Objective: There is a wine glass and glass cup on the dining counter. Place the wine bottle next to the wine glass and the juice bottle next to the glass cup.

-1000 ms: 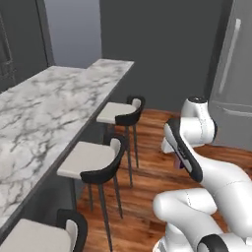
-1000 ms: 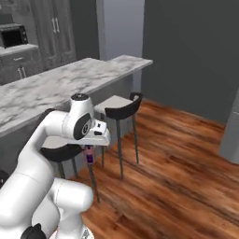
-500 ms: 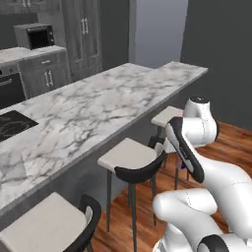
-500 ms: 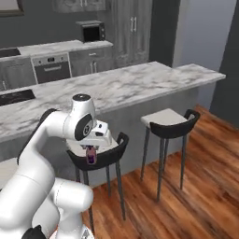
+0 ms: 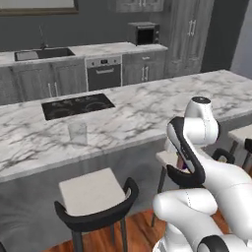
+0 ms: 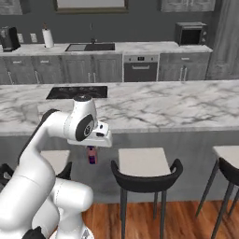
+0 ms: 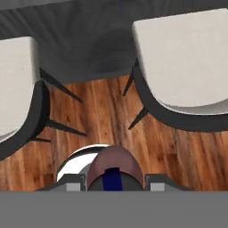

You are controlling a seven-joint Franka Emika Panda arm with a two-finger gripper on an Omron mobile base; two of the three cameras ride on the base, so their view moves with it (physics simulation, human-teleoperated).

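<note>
A: One long bench (image 5: 147,106) runs across ahead of the base, white marble with grey veins, stools (image 6: 142,163) tucked along its near side. What's the arm carrying?

B: The juice bottle (image 6: 92,154), small and reddish with a blue cap. In the right base view it hangs under the tool (image 6: 92,148), low, in front of the bench's grey base. The hand view looks down on its cap and shoulders between the tips, so the tool is closed around it.

A: And where should it go?

B: Beside the glass cup (image 5: 78,133), the faint clear tumbler standing on the marble near the dark cooktop (image 5: 78,106), well off to the arm's left.

A: So how to do it well?

B: I'd say lift first, until the bottle is higher than the bench edge, then reach over the stools. Bring it down upright just beside the cup, not touching; the tumbler looks light and easy to knock. I can't make out the wine glass from here
</note>
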